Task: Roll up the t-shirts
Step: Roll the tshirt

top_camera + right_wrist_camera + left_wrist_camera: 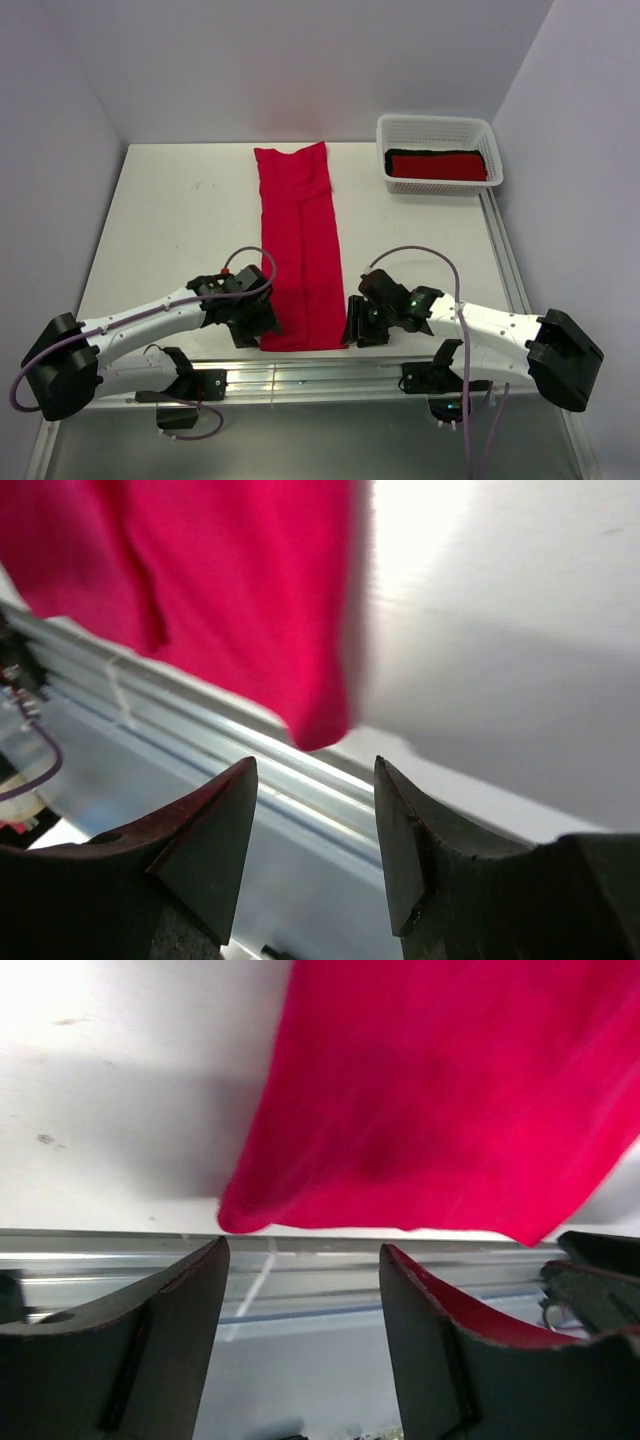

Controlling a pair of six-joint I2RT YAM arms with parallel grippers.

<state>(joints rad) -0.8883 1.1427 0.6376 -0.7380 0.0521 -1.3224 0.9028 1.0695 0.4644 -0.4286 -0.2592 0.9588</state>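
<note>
The left fingers [150, 1350] and right fingers [190, 850] gape empty at the bottom corners of the crimson t-shirt [298, 240], which lies lengthwise up the frame.

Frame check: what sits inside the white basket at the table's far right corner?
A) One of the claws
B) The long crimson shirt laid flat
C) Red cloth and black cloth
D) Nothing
C: the basket holds a red bundle with black cloth showing along its far and left edges, while the long crimson shirt lies flat on the table outside it.
</note>
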